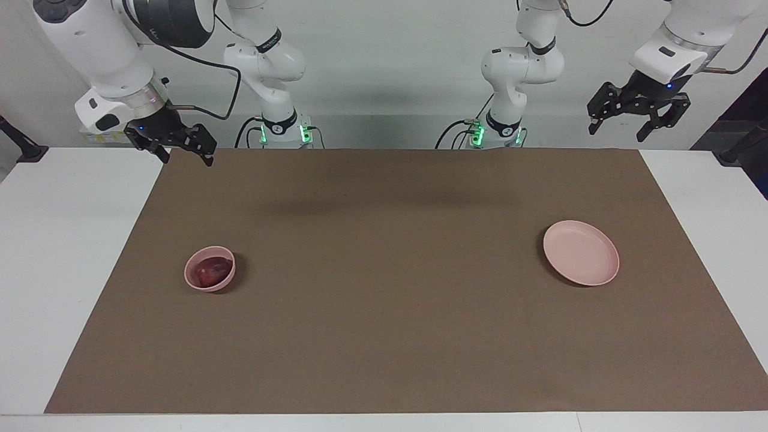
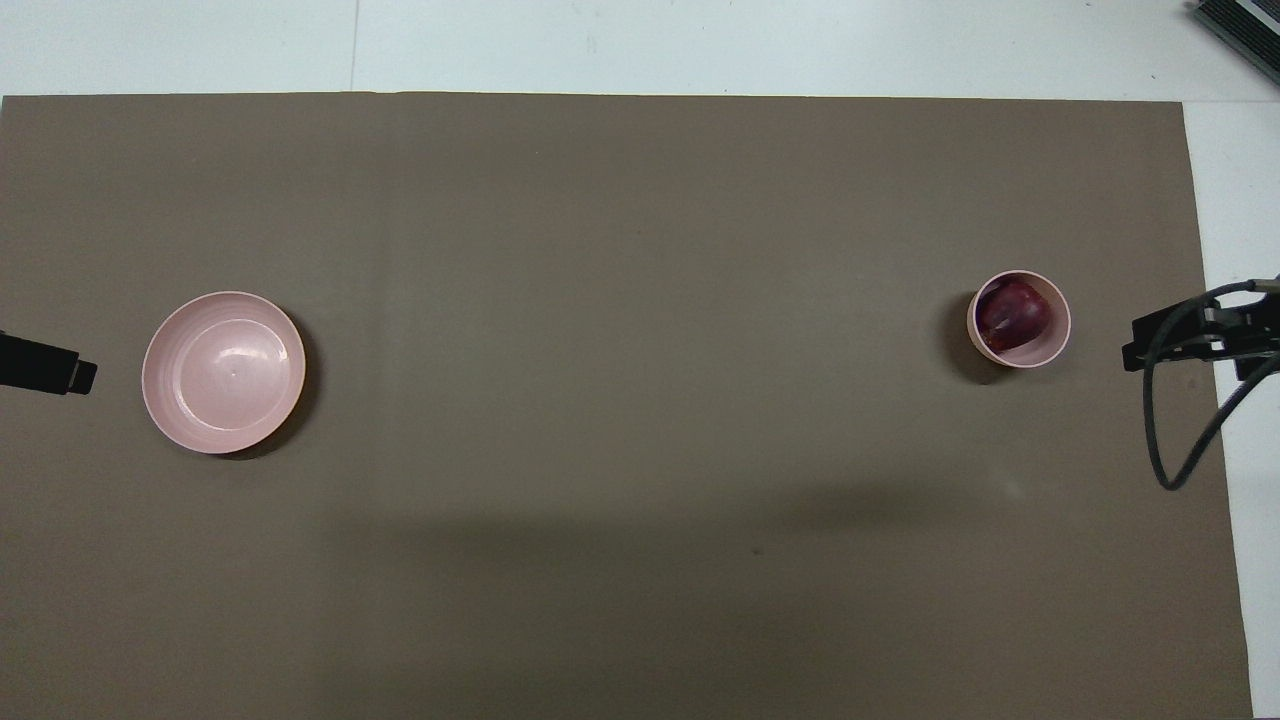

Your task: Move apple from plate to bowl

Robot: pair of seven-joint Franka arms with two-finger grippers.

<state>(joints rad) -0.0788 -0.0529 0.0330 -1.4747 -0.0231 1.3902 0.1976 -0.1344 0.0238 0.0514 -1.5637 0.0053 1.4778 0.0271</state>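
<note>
Right pincer [image 1: 178, 148]: fingers apart, empty, raised over the mat's edge at the right arm's end, nearer to the robots than the bowl; waiting.
Left pincer [image 1: 619, 128]: fingers spread wide, empty, raised above the mat's edge at the left arm's end, well apart from the bowl; waiting.
Tabletop [image 1: 72, 252]: white, showing past both ends of the mat.
Mat [image 1: 384, 312]: brown, under bowl and plate.
Plate [image 1: 581, 252]: pale pink, bare, well apart from the bowl, toward the left arm's end.
Bowl [image 1: 209, 269]: pale pink, upright, toward the right arm's end.
Apple [image 1: 208, 271]: dark red, inside the bowl.
</note>
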